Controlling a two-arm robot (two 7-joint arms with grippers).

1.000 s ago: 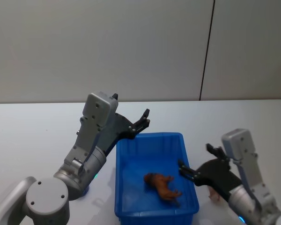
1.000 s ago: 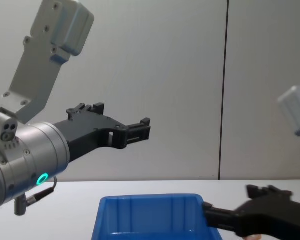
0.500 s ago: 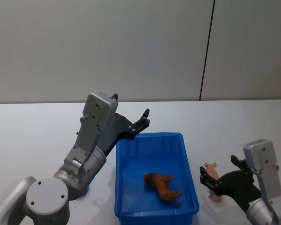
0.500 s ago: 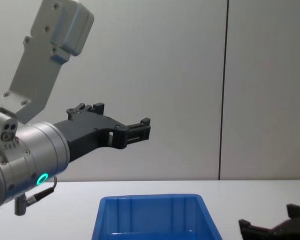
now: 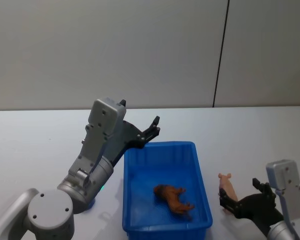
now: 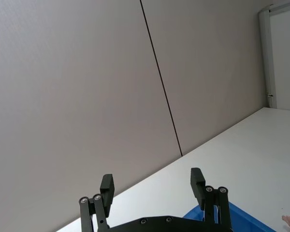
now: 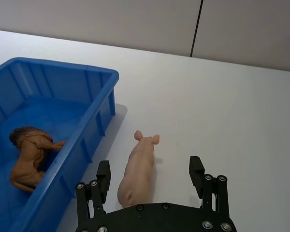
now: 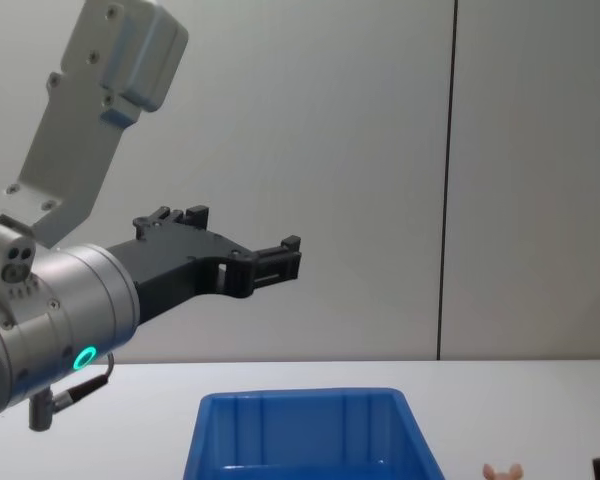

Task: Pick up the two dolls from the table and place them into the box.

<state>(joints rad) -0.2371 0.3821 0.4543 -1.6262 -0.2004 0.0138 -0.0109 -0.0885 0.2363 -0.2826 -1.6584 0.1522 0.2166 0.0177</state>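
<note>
Pink pig doll (image 7: 135,174): on bench (image 5: 250,135) just right of blue box (image 5: 165,148). Right claw (image 7: 150,168), released, withdrawn from box to pig's near end. Lion doll (image 5: 174,198) inside box. Left claw (image 6: 152,179) released, raised.

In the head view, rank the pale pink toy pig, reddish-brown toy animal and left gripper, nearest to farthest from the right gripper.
1. Pale pink toy pig, on the white table.
2. Reddish-brown toy animal, inside the blue plastic bin.
3. Left gripper, raised, at the bin's far left.

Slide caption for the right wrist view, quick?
Open right gripper near pink doll on table; brown doll in box.
</note>
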